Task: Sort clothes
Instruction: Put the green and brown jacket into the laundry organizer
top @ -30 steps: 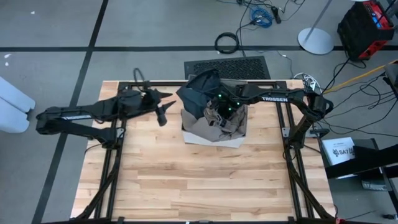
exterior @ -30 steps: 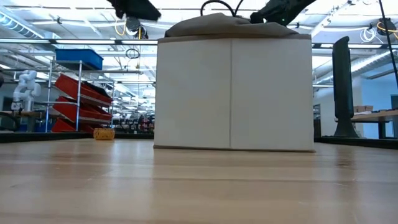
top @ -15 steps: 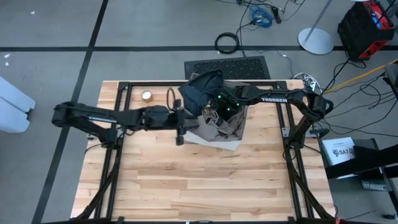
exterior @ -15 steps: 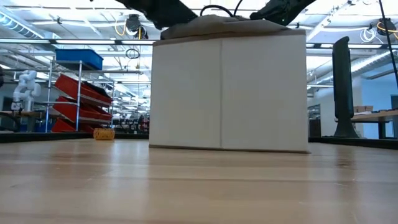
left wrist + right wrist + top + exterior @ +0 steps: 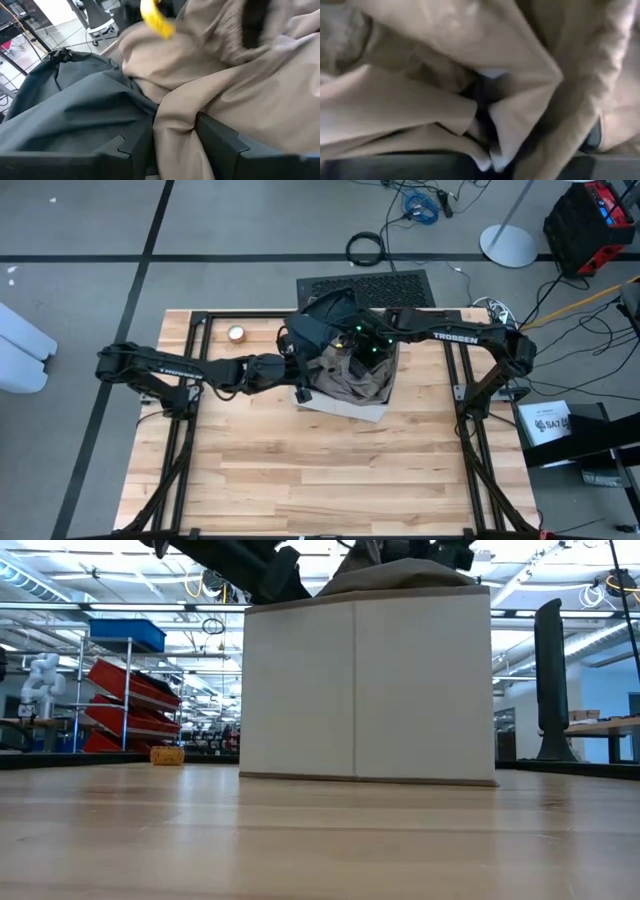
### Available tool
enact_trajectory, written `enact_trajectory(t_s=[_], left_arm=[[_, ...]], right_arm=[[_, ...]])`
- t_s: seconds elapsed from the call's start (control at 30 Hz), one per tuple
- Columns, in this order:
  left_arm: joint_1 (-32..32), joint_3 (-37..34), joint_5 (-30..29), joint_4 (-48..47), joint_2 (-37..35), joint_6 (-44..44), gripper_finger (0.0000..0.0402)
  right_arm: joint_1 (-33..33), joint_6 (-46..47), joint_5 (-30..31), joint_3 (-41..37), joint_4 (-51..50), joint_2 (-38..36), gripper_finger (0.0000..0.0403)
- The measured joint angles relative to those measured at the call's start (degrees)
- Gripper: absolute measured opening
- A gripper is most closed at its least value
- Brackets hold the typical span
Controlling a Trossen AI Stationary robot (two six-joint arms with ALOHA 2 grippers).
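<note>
A beige fabric box point(image 5: 340, 408) stands on the table's far middle, with clothes heaped in it. A khaki tan garment point(image 5: 362, 385) fills its top and rises to a peak point(image 5: 395, 572) in the low view. A dark grey-green garment point(image 5: 320, 322) hangs over the box's far left rim. My right gripper point(image 5: 358, 358) is above the box, opening at the khaki cloth. My left gripper point(image 5: 300, 380) is at the box's left rim. It is open, with a khaki fold point(image 5: 172, 130) between its fingers. My left gripper comes nearly level from the table's left, one finger point(image 5: 222, 142) on each side of the khaki fold; I cannot tell whether they touch it. My right gripper is at a bunched fold of the khaki garment point(image 5: 500, 145), coming steeply from above. The cloth is drawn up into a peak below it, and the rest lies in the box.
A small round roll point(image 5: 236, 333) lies on the table's far left. Black frame rails point(image 5: 190, 430) run along both sides. Bare wood point(image 5: 330, 470) makes up the near half. Something yellow point(image 5: 156, 20) shows beyond the clothes in the left wrist view.
My left gripper has swung toward the table's right and down, reaching the box's left rim. The box has slid and turned a little. My right gripper has risen, drawing the khaki garment from a flat mound into a peak.
</note>
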Motion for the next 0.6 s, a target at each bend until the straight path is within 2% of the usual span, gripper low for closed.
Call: enact_trajectory(t_s=[0.3,0.47,0.6], left_arm=[[0.0,0.0,-0.4,-0.1,0.0,0.1,0.0160],[0.0,0.0,-0.4,-0.1,0.0,0.1,0.0160],[0.0,0.0,-0.4,-0.1,0.0,0.1,0.0160]], right_arm=[[0.7,-0.8,-0.1,11.0,-12.1,-0.2,0.0159],[1.3,-1.9,8.0,18.1,-15.8,-0.4,0.0175],[1.6,-2.9,10.8,23.1,-17.2,-0.4,0.0175]])
